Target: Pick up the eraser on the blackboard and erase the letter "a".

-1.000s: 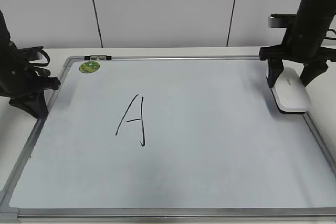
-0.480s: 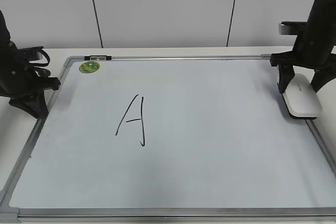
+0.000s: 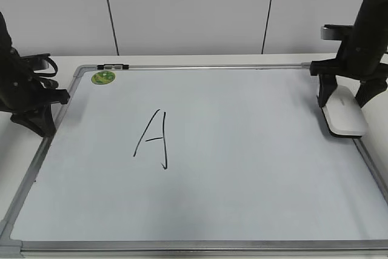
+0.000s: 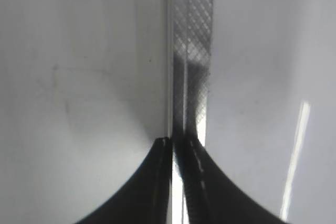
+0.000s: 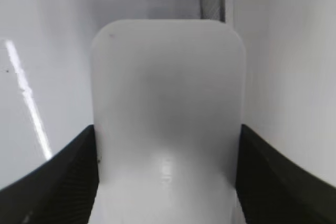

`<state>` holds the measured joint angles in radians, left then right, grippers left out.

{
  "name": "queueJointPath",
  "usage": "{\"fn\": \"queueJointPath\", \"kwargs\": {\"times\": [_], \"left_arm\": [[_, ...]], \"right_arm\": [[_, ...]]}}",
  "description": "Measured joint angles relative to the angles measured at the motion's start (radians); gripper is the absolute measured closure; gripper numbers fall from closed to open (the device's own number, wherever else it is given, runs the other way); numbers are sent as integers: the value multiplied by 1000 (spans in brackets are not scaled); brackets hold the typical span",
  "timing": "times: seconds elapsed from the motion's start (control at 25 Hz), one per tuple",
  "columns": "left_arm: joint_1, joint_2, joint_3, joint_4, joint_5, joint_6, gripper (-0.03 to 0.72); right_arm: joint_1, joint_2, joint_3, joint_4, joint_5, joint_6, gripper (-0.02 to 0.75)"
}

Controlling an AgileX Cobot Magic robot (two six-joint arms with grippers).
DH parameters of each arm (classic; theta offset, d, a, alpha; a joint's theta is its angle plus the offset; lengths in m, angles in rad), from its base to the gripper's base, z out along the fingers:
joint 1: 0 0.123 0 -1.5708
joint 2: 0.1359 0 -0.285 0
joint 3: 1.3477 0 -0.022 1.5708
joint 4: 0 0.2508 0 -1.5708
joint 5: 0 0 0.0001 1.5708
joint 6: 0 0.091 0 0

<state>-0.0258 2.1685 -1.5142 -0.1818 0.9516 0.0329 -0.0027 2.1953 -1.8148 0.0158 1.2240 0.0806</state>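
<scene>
Gripping the eraser [image 3: 344, 118] w/ right gripper [image 3: 347, 96], fingers clamped on both long sides; ext. view shows it at the right edge of the whiteboard [image 3: 242, 180], lying partly over the silver frame strip, lengthwise front to back. Can't tell whether resting on the frame or held just off it. Right wrist view: eraser [image 5: 168, 119] fills the gap between the two dark fingers [image 5: 63, 177], both sides touching, white rounded top facing cam, frame strip visible past its far end.

Left gripper [image 3: 35, 116] sitting at the board's left edge, beside/over the frame, well apart from the eraser. Left wrist view: jaws together, tips [image 4: 176, 148] meeting w/ only a sliver of gap, pinching the edge of the board's frame, pointing along the textured frame strip [image 4: 193, 51].

On the board: big capital "A" [image 3: 153, 140] in black marker, left of centre. No small "a" to be found in any view. Round green sticker [image 3: 103, 77] at the far-left corner, small black-and-white clip [image 3: 113, 65] on the top frame just above it. Rest of the board surface plain white. White table around the board, pale panelled wall [image 3: 188, 10] behind.
</scene>
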Motion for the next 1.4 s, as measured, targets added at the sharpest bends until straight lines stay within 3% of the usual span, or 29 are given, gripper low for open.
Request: {"fn": "queueJointPath", "kwargs": {"times": [0.28,1.4], "left_arm": [[0,0,0,0,0,0,633],[0,0,0,0,0,0,633]], "right_arm": [[0,0,0,64,0,-2,207],[0,54,0,43,-4,-65,207]]}}
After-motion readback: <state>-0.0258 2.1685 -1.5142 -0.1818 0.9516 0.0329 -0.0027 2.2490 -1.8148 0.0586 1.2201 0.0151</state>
